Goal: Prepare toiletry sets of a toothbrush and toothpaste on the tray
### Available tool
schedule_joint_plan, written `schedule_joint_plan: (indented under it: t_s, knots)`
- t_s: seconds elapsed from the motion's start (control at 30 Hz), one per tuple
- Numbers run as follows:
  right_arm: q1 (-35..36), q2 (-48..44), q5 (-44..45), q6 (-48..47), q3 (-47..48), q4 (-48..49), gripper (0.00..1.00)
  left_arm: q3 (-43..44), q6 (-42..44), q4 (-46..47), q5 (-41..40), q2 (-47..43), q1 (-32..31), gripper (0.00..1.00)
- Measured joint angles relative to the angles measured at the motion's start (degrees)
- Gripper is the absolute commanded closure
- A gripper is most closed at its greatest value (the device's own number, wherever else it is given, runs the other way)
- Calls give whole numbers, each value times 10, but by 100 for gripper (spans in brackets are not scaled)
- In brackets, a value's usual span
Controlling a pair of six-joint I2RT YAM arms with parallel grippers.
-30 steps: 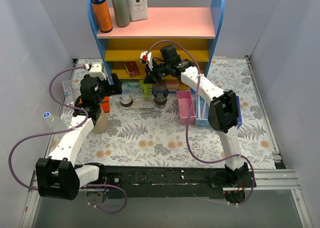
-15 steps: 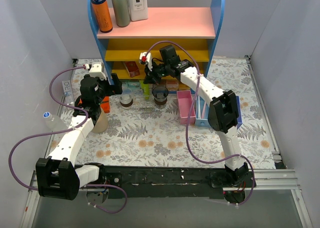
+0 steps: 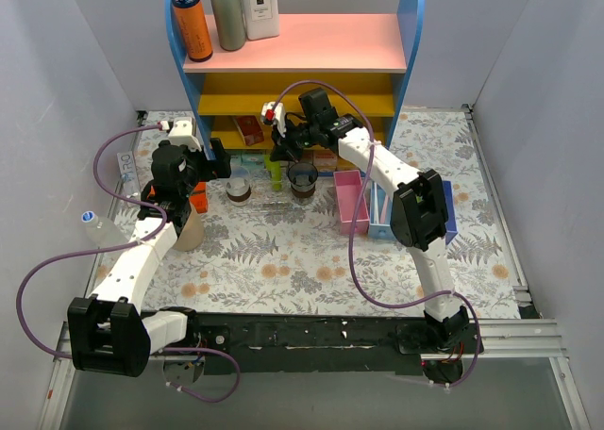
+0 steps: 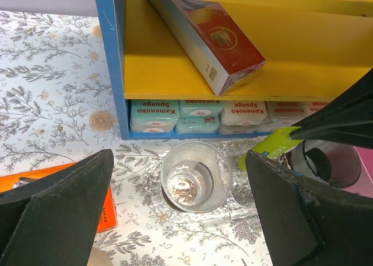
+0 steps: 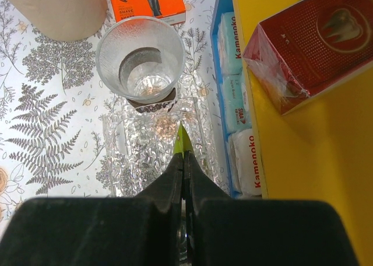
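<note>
My right gripper (image 3: 281,150) is shut on a lime-green toothpaste tube (image 3: 275,171), held end-down over the clear tray (image 3: 269,199). In the right wrist view the tube's tip (image 5: 183,139) pokes out between the shut fingers (image 5: 175,172), above the tray's crinkled floor (image 5: 131,155). A clear cup (image 5: 140,60) stands at the tray's left end and a dark cup (image 3: 302,177) at its right. My left gripper (image 4: 180,219) is open and empty, hovering over the clear cup (image 4: 195,175); the tube (image 4: 274,144) shows at its right. No toothbrush is visible.
A blue-sided shelf (image 3: 302,62) stands behind the tray with bottles on top, a red box (image 4: 218,38) and sponge packs (image 4: 175,114) below. Pink (image 3: 349,199) and blue (image 3: 387,213) bins sit to the right. An orange box (image 4: 64,190) and a beige cup (image 3: 186,227) are to the left.
My right gripper has barely moved with the green tube. The left arm has not moved.
</note>
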Motion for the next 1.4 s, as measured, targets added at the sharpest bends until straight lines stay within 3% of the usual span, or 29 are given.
schedule_joint_plan:
  t_s: [1.1,1.4]
  knots:
    - [1,2,-2,0,-40,46,98,0,0,0,1,0,0,2]
    - [1,2,0,0,-51,60,70,0,0,0,1,1,0,2]
